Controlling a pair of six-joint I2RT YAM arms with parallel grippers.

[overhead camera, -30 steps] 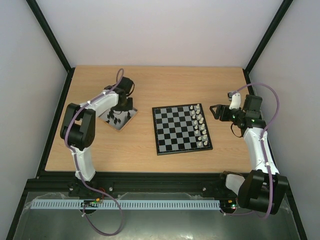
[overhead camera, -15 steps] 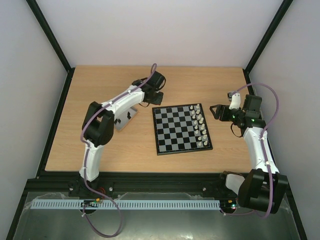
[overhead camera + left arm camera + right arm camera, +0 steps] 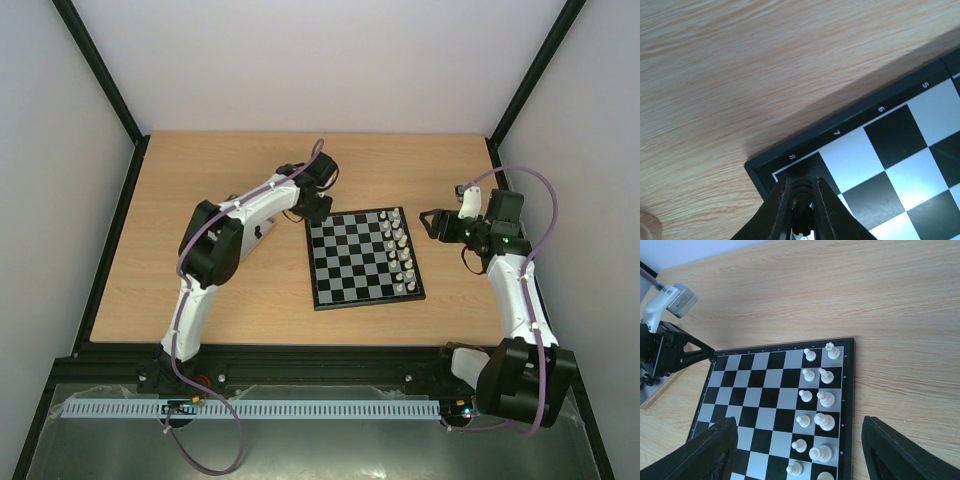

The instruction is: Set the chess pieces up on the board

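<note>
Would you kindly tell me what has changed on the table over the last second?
The left gripper, shut on a black piece, swung right to the board's far left corner. The right gripper stayed open and still beside the board; the white pieces kept their squares.

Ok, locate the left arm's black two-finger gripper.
Top view, upper middle: the left gripper, pinching a tiny black chess piece, hangs over the far-left corner of the black and pale grey checkered chessboard.
</note>
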